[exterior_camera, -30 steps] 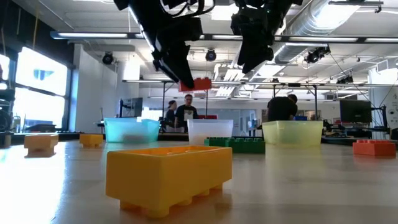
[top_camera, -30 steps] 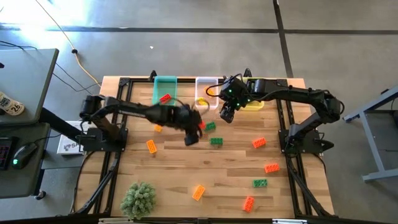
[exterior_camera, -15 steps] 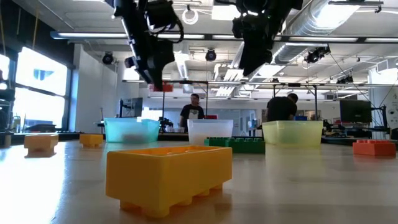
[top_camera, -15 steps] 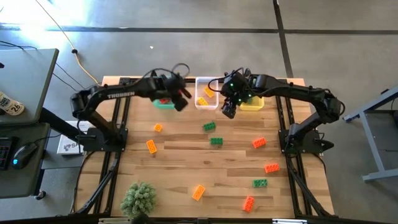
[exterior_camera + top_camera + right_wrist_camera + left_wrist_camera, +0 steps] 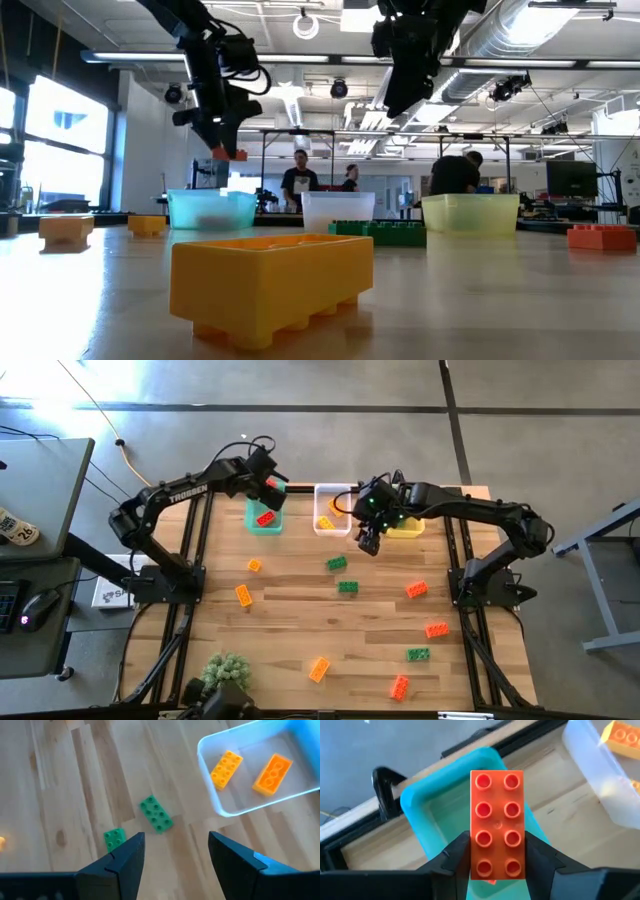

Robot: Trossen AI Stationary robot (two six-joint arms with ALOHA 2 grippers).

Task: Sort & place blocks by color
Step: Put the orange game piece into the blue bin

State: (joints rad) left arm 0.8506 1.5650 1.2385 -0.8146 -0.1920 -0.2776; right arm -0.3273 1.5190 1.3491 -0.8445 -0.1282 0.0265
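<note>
My left gripper [image 5: 268, 482] is shut on a red block [image 5: 497, 822] above the teal bin [image 5: 265, 517], which holds another red block [image 5: 265, 518]. It also shows high in the low view [image 5: 225, 140]. My right gripper [image 5: 368, 543] is open and empty, held above the table between the white bin [image 5: 331, 510] and the yellow bin [image 5: 407, 525]. The white bin holds yellow and orange blocks [image 5: 227, 768]. Two green blocks [image 5: 337, 563] [image 5: 347, 587] lie on the table below my right gripper. My left gripper pinches the red block's two long sides [image 5: 474, 857] between its two fingers, near the block's end toward the wrist. The fingers lie across the block. The block is lifted clear above the teal bin, its studs facing the wrist camera.
Loose blocks lie on the table: orange [image 5: 243, 595] [image 5: 254, 565] [image 5: 319, 669] at left and middle, red-orange [image 5: 416, 589] [image 5: 436, 629] [image 5: 399, 686] and a green one [image 5: 418, 654] at right. A green plant [image 5: 224, 672] stands at the near left edge.
My left gripper has carried the red block from over the table's middle toward the far edge and left, ending above the teal bin. My right gripper has stayed about where it was.
</note>
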